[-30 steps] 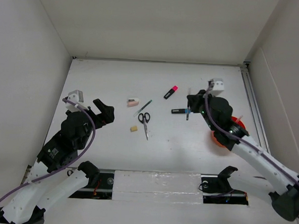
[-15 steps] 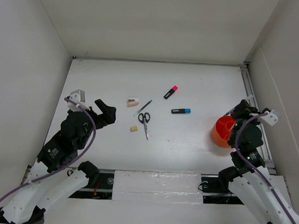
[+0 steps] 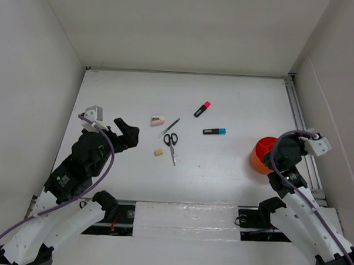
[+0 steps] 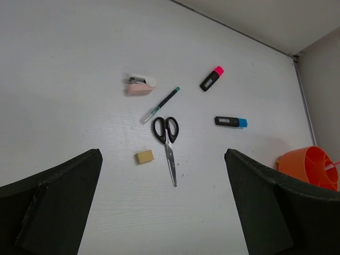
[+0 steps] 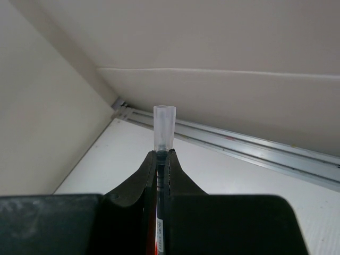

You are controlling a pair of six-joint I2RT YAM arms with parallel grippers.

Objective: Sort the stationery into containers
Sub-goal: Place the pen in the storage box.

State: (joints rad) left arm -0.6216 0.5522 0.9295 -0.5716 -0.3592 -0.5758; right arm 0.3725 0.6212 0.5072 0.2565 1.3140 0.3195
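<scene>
Right gripper: the right gripper (image 5: 163,155) is clenched on a thin held pen (image 5: 163,125); the pen's clear cap sticks out past the fingertips.
Left gripper: the left gripper (image 3: 128,135) is released, jaws spread wide, grasping nothing, and hovers over the left part of the counter (image 3: 237,100).
Container: the orange tub (image 3: 261,154) sits at the right side of the counter, just beside the right wrist and partly under it in the top view.
Deciding relation: the held pen runs across the fingers. The tub lies just left of the right arm's wrist, so this arm is far nearer to it than the left. My judgement is that the drop depends on getting the pen's lower end above a compartment.
Loose stationery: scissors (image 4: 169,146), handles away from the arms and blades towards them; a thin pen (image 4: 159,105) lying slantwise just above them; yellow eraser (image 4: 144,156) just left of the blades; pink-white stapler (image 4: 141,85) further back; pink-capped marker (image 4: 211,78) and blue-capped marker (image 4: 230,121) to the right.
Nearer arm: the left, for everything but perhaps the markers.
Hidden: the right wrist view shows no tub, so I cannot tell whether the pen is over it. The tub's right side is cut off in the left wrist view, and its dividers are hard to make out.
</scene>
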